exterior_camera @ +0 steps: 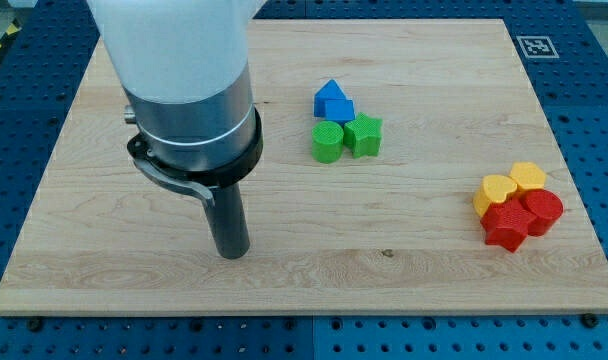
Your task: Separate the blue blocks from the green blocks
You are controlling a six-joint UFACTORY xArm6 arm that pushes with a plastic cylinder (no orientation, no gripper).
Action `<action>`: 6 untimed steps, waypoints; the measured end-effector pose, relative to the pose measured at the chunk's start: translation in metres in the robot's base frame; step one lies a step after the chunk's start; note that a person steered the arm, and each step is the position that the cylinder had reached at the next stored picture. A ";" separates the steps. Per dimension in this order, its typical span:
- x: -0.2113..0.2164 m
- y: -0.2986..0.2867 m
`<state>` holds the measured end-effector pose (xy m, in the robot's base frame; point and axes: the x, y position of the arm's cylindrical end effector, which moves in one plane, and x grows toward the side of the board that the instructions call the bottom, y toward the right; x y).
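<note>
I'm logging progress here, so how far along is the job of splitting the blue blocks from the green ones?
Nothing looks done yet: the blue blocks sit bunched right against the green cylinder and green star near the board's middle. My tip is well off to the view's left and lower, touching no block. All the pushing apart is left. The yellow blocks and red blocks sit at the right.

My tip (231, 250) sits well left of the blue blocks (333, 102), which are touching the green blocks (346, 138).
</note>
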<state>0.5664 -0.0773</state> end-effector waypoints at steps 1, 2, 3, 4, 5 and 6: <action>-0.008 0.007; -0.019 0.055; -0.045 0.110; -0.055 0.147; -0.055 0.150; -0.066 0.180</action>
<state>0.4999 0.1029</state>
